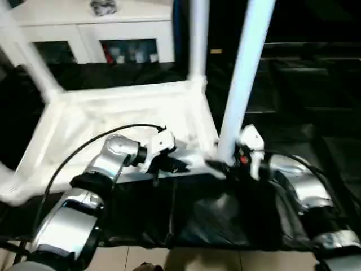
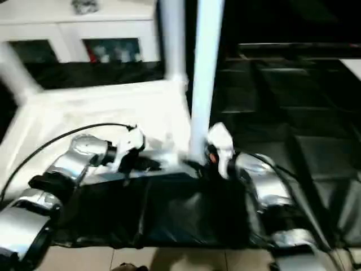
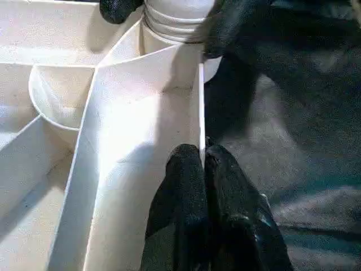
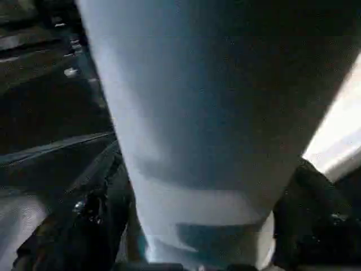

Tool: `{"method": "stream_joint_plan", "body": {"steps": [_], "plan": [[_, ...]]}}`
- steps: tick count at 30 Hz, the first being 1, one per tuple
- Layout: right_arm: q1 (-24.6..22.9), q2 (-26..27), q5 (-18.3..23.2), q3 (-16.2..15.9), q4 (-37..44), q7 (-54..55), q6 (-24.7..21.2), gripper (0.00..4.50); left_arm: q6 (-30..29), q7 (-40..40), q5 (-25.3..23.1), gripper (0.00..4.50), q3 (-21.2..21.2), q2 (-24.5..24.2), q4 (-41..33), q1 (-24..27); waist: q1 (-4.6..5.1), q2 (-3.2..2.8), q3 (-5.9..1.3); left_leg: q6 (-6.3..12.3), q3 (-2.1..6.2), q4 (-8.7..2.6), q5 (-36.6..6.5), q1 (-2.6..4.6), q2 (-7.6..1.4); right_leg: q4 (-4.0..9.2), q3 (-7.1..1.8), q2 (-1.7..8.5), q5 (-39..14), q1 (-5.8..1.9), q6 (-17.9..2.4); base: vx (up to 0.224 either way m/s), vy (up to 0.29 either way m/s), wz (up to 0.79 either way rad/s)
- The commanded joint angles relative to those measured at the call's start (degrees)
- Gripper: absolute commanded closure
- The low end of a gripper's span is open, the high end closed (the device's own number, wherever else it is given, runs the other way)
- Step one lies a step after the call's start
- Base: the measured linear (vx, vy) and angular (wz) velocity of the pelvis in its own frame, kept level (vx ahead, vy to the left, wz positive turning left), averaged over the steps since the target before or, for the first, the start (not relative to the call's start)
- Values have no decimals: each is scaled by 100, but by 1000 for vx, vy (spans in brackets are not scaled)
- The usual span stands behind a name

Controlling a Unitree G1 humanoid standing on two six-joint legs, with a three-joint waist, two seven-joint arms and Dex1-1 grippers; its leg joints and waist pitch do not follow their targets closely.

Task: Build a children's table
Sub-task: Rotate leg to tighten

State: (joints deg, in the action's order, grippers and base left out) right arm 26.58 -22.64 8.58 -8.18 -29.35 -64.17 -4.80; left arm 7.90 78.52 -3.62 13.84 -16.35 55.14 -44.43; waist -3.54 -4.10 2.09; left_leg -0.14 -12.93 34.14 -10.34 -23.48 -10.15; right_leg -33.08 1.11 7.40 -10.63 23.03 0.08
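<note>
Two legs stand up from the tabletop [image 1: 130,113] in front of you: one [image 1: 198,39] at its far right corner and one [image 1: 243,79] at its near right corner. Another leg [image 1: 25,53] slants up from the far left corner. The tabletop lies underside up on a black sheet [image 1: 197,220] that covers the work surface, with pale floor [image 1: 197,261] along the near edge. Behind it you have a white cabinet [image 1: 101,39] with glass doors and coloured things inside, and a small grey thing [image 1: 103,7] on its top; to the right the room runs dark.

Your left gripper [image 1: 172,165] sits at the tabletop's near edge. Your right gripper [image 1: 221,167] is at the foot of the near leg.

Your left wrist view gives what the head views cannot: the fingers [image 3: 186,186] are pinched together on the thin wall of the tabletop's near rim, beside the ribs and a curved socket wall, and the other gripper's black fingers [image 3: 231,25] flank the leg's ringed foot. Your right wrist view shows its fingers [image 4: 316,209] spread wide on either side of the leg, which stands between them; whether they press on it you cannot tell.
</note>
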Motion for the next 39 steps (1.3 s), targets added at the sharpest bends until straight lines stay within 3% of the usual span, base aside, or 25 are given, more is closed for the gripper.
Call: {"method": "stream_joint_plan", "body": {"steps": [1, 7, 13, 19, 26, 29, 30, 31, 32, 34, 36, 37, 39], "plan": [[-70, -139, 104, -163, 272, -376, -139, 102, 117, 386, 109, 450, 122, -2, -158, 35, 4, 81, -403, 737, 137, -380, -699, 237, -282, 155, 20, 71, 344, -210, -1641, 0, 0, 0], [-96, -259, 87, -243, 390, -608, -172, 102, 177, 512, 104, 450, 108, -51, -151, 34, -7, 93, -374, 512, 136, -423, -1049, 245, -297, 213, -6, 98, -304, -200, -1552, 0, 0, 0], [-104, -283, 92, -330, 451, -733, -255, 169, 232, 589, 98, 450, 101, -95, -118, 21, -5, 86, -388, 501, 140, -412, -938, 242, -288, 191, 1, 88, -149, -206, -1560, 0, 0, 0], [-156, -282, 64, -372, 489, -767, -246, 179, 243, 578, 85, 450, 90, -99, -106, 31, -19, 96, -401, 627, 134, -380, -784, 236, -281, 165, 5, 88, 113, -208, -1614, 0, 0, 0], [-255, -110, 39, -329, 505, -451, -355, 180, 219, 320, 44, 450, 42, -73, -54, 46, -13, 72, -380, 509, 141, -412, -996, 237, -288, 194, -2, 91, -227, -202, -1561, 0, 0, 0], [-262, 102, -151, -237, 360, 242, -293, 180, 120, -162, -92, 450, 50, 25, 36, -7, 29, 96, -342, 282, 146, -466, -1371, 247, -282, 261, -11, 90, -834, -188, -1442, 0, 0, 0], [-226, 357, -304, -90, 163, 1008, -295, 180, -19, -640, -191, 450, 38, 162, 115, -67, 40, 140, -334, 245, 145, -475, -1461, 249, -283, 280, -14, 89, -993, -187, -1405, 0, 0, 0], [-211, 464, -356, -27, 85, 1314, -306, 180, -73, -811, -219, 450, 31, 221, 140, -87, 62, 106, -324, 106, 150, -496, -1542, 266, -280, 292, -32, 93, -1227, -147, -1341, 0, 0, 0], [-211, 464, -356, -27, 85, 1314, -306, 180, -73, -811, -219, 450, 31, 221, 140, -87, 76, 100, -317, 38, 155, -508, -1694, 274, -273, 320, -35, 99, -1429, -137, -1298, 0, 0, 0], [-120, 982, -360, 280, -172, 2454, -500, 180, -328, -1199, -234, 450, 29, 524, 111, -90, 136, 102, -311, -141, 182, -544, -1872, 271, -262, 360, -46, 94, -1755, -132, -1110, 0, 0, 0], [-74, 1216, -365, 377, -279, 2907, -571, 180, -454, -1366, -246, 450, 40, 668, 87, -85, 184, 101, -310, -190, 205, -563, -2004, 263, -253, 383, -41, 98, -1878, -124, -1028, 0, 0, 0], [27, 1492, -419, 414, -469, 3413, -593, 180, -606, -1692, -260, 450, 34, 879, 104, -113, 199, 37, -308, -230, 216, -570, -2097, 282, -253, 393, -39, 94, -1889, -108, -999, 0, 0, 0], [92, 1628, -443, 432, -579, 3657, -605, 180, -671, -1902, -267, 450, 18, 989, 123, -133, 247, 67, -306, -273, 213, -578, -2173, 276, -243, 399, -38, 76, -1860, -96, -995, 0, 0, 0]]}}
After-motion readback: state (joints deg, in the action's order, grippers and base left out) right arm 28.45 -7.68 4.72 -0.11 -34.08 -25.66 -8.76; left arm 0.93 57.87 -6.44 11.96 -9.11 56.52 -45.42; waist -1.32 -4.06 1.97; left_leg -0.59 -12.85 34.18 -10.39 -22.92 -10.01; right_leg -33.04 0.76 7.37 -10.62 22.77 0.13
